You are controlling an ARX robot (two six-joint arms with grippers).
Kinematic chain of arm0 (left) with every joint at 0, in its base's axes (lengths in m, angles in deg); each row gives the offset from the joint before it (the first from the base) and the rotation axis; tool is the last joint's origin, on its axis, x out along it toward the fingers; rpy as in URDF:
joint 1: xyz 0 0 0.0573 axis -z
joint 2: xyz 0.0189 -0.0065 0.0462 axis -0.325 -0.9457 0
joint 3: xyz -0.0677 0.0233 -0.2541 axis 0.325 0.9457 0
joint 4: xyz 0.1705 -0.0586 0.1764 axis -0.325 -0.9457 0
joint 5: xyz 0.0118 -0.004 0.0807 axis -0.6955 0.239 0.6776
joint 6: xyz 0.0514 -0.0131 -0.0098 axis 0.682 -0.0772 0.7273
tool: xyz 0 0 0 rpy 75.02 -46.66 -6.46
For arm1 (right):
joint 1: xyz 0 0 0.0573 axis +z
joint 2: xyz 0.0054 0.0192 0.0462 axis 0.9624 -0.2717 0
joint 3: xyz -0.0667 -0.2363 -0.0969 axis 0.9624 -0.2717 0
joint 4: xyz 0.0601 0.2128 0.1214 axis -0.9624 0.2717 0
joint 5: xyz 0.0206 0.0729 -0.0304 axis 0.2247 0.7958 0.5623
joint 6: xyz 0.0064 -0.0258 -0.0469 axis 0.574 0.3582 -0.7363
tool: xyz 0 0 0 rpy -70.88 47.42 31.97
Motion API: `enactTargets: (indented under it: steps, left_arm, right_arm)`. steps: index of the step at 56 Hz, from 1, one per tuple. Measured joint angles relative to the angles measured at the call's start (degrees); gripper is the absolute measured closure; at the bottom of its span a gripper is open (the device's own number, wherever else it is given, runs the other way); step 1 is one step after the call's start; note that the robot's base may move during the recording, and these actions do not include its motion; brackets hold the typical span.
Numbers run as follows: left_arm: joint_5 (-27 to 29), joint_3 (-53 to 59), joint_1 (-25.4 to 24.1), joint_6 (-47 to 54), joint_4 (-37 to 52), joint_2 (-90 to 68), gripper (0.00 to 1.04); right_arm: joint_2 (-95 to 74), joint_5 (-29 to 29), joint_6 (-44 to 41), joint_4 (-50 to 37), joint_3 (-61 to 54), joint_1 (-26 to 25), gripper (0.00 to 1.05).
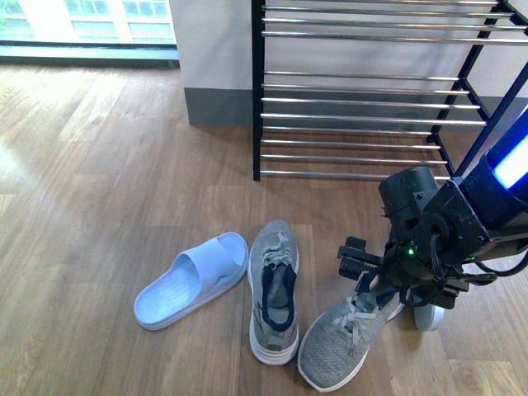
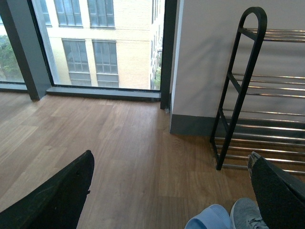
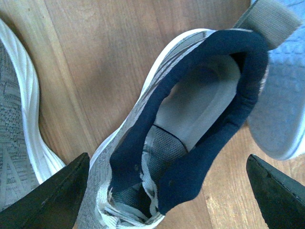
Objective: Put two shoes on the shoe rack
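Grey sneaker (image 3: 200, 107) collar between wide-spread right jaws; both sides apart

Wooden floor (image 1: 82, 206) bears blue slide (image 1: 191, 279), grey sneaker (image 1: 274, 293), second sneaker (image 1: 340, 345), and shoe rack (image 1: 257, 99)

left hand (image 2: 170, 160) fingers wide apart | shoe rack (image 2: 238, 90) by wall (image 2: 200, 57) | slide (image 2: 209, 219) beside sneaker (image 2: 245, 212) on floor (image 2: 128, 143)

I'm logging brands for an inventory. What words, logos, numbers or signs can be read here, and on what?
No readable text in any view.
Middle grey sneaker: no brand or size mark shows.
Other grey sneaker: insole plain, no print.
Pale blue slide: no lettering visible.
Shoe rack: no label.
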Motion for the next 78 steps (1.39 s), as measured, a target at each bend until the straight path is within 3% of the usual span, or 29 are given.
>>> enactTargets:
  steps: [29, 45, 74, 78]
  left_arm:
    - [0.0, 0.0, 0.0, 0.0, 0.0, 0.0, 0.09]
    - [0.0, 0.0, 0.0, 0.0, 0.0, 0.0, 0.09]
    - [0.0, 0.0, 0.0, 0.0, 0.0, 0.0, 0.09]
    - [0.0, 0.0, 0.0, 0.0, 0.0, 0.0, 0.09]
  right_arm:
    - [-2.8, 1.2, -1.6, 4.8, 10.6, 2.2, 0.09]
    - [-6.2, -2.1, -1.4, 6.2, 13.0, 0.9, 0.09]
    - [-12.4, 0.2, -3.1, 8.3, 20.7, 0.3, 0.09]
    - [-12.8, 0.3, -4.6, 8.2, 21.2, 0.3, 0.2]
